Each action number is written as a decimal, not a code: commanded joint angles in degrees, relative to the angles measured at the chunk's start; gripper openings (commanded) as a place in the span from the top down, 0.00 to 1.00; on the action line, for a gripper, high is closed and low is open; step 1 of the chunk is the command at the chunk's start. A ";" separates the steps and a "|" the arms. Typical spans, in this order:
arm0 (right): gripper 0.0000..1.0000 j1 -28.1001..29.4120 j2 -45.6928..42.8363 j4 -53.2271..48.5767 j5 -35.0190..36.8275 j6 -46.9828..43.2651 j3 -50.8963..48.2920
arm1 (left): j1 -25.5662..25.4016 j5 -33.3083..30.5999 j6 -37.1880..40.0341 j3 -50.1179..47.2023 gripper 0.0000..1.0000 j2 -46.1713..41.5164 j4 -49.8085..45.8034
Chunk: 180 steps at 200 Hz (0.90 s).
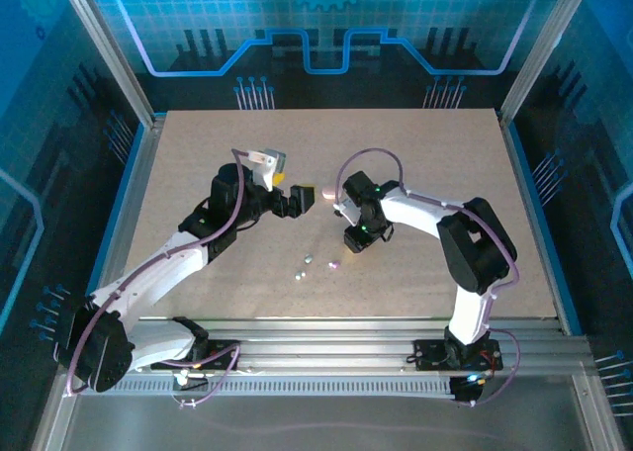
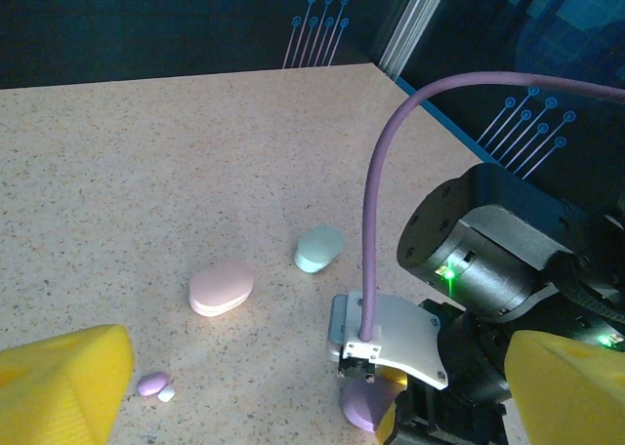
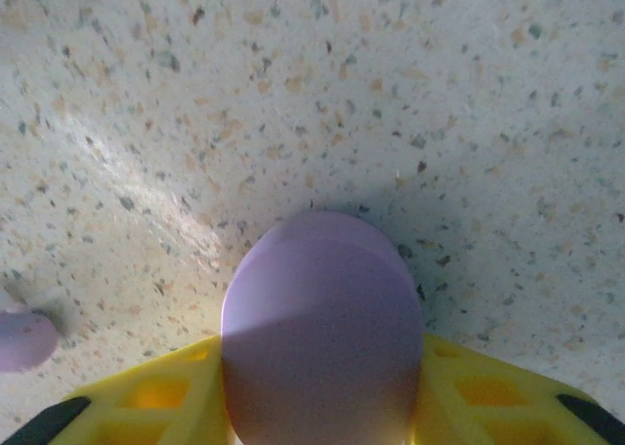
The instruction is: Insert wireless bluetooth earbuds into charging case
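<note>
My right gripper (image 3: 322,391) is shut on a purple oval charging case (image 3: 322,318), held low over the table between its yellow fingers (image 3: 146,401); it sits near the table's middle (image 1: 354,241). The left wrist view shows that purple case (image 2: 363,406) under the right wrist. My left gripper (image 1: 292,202) stands wide open with nothing between its fingers (image 2: 63,382). A pink case (image 2: 222,288) and a mint case (image 2: 319,248) lie shut on the table. Tiny earbuds lie loose: a purple one (image 2: 151,384) with a white one (image 2: 167,394), and more (image 1: 310,257) (image 1: 333,265).
The speckled tabletop (image 1: 415,154) is framed by metal rails and blue panels. The right arm's purple cable (image 2: 376,191) arcs up in front of my left gripper. The pink case (image 1: 304,192) sits well below the left fingers.
</note>
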 commanded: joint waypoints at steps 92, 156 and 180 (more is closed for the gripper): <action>0.64 1.25 -43.47 28.28 -9.45 -10.60 -19.34 | 1.01 19.36 -12.35 10.53 0.14 5.42 1.31; 0.65 1.79 -48.98 36.21 -6.52 -15.06 -22.26 | -5.22 23.20 -6.11 17.21 0.16 10.26 -6.79; 0.65 2.07 -48.82 37.02 -5.99 -15.10 -21.94 | -6.63 23.67 -6.19 18.54 0.20 12.18 -7.60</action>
